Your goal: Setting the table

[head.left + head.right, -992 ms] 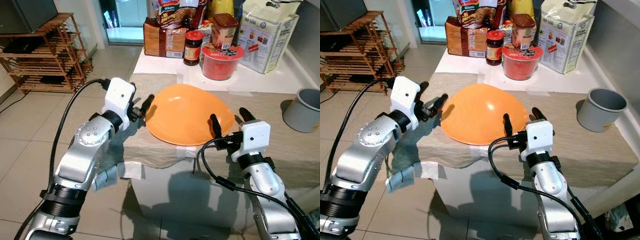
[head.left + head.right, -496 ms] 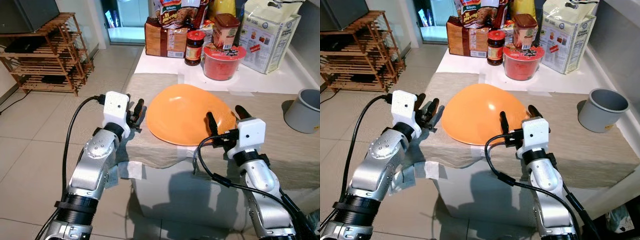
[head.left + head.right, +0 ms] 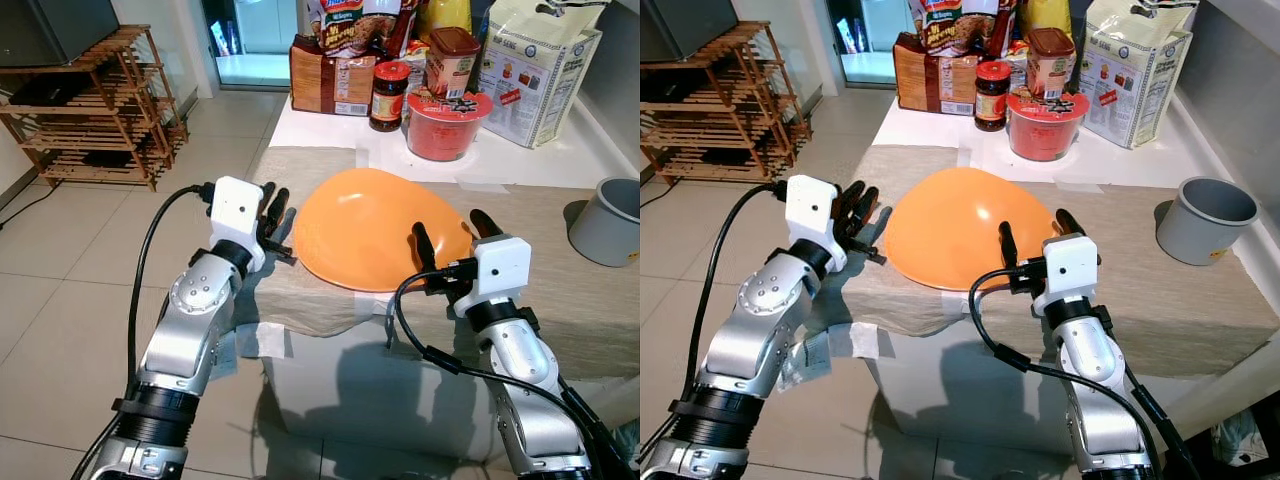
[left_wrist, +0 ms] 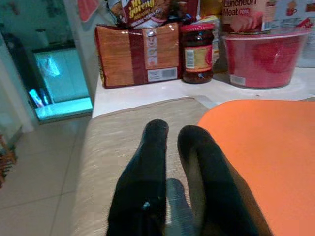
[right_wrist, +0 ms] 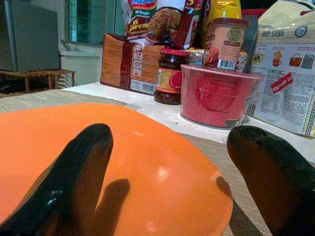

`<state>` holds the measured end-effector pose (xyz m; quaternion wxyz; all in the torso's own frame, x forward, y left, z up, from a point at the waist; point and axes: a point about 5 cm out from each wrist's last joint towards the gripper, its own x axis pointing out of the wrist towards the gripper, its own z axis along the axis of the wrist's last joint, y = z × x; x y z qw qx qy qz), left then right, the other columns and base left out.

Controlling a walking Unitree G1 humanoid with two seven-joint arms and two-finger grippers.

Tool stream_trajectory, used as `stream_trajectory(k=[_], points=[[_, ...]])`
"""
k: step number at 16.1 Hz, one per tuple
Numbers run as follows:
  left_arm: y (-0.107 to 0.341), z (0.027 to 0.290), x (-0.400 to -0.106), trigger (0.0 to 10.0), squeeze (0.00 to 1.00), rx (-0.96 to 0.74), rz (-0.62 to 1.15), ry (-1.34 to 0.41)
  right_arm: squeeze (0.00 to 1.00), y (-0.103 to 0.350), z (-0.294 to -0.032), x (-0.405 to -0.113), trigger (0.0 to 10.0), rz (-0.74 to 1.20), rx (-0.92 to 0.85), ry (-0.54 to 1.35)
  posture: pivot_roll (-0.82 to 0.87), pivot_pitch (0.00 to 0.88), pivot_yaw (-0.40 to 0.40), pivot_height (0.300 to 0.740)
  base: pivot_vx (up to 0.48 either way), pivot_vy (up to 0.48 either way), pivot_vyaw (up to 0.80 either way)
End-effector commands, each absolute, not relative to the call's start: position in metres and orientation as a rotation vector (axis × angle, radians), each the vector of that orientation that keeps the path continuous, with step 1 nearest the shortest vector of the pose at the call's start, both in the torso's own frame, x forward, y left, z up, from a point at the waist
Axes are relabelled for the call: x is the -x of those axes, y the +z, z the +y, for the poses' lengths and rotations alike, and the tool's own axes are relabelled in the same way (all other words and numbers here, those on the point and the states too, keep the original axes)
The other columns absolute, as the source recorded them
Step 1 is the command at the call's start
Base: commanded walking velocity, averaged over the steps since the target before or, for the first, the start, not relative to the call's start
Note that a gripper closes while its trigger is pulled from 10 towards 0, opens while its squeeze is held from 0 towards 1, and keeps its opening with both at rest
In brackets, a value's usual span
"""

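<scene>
While an orange plate (image 3: 375, 240) lies right way up on the beige cloth (image 3: 310, 300) near the table's front edge, both grippers sit at its sides. Just beside the plate's rim, the left gripper (image 3: 273, 205) has its black fingers (image 4: 152, 167) nearly together, holding nothing. At the plate's opposite edge, the right gripper (image 3: 447, 228) is spread wide, one finger over the plate. Behind the plate stand a red tub (image 3: 445, 125), a jar (image 3: 386, 95) and a brown packet (image 3: 325, 85). Off toward the plate's far right sits a grey cup (image 3: 608, 220).
</scene>
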<state>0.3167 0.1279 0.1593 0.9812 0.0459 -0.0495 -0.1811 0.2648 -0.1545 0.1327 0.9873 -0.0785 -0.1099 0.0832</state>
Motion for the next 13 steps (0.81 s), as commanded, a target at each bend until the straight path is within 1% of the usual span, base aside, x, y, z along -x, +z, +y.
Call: stream_trajectory(k=[1,2,3,4,10,13], points=[[0.158,0.126,-0.32,0.0,0.0,-0.083,-0.07,-0.398,0.0,0.135,-0.153,-0.266,10.0,-0.235,0.161,0.176,-0.12,0.0,0.057,0.736,0.0,0.0,0.0],[0.158,0.123,-0.321,0.0,0.0,-0.074,-0.046,-0.421,0.0,0.135,-0.153,-0.266,10.0,-0.235,0.161,0.176,-0.11,0.0,0.057,0.736,0.0,0.0,0.0],[0.159,0.119,-0.324,6.9,0.0,-0.058,-0.011,-0.458,0.0,0.135,-0.153,-0.266,10.0,-0.235,0.155,0.175,-0.11,0.0,0.059,0.736,0.0,0.0,0.0],[0.158,0.117,-0.328,10.0,0.0,-0.026,0.023,-0.489,0.0,0.135,-0.152,-0.267,10.0,-0.234,0.138,0.17,-0.12,0.0,0.061,0.736,0.0,0.0,0.0],[0.149,0.102,-0.324,10.0,0.0,-0.133,0.097,-0.658,0.0,0.138,-0.154,-0.268,10.0,-0.24,0.131,0.159,-0.12,0.0,0.066,0.736,0.0,0.0,0.0],[0.15,0.099,-0.325,10.0,0.0,-0.158,0.121,-0.703,0.0,0.151,-0.157,-0.273,10.0,-0.25,0.028,0.134,-0.12,0.0,0.067,0.736,0.0,0.0,0.0]])
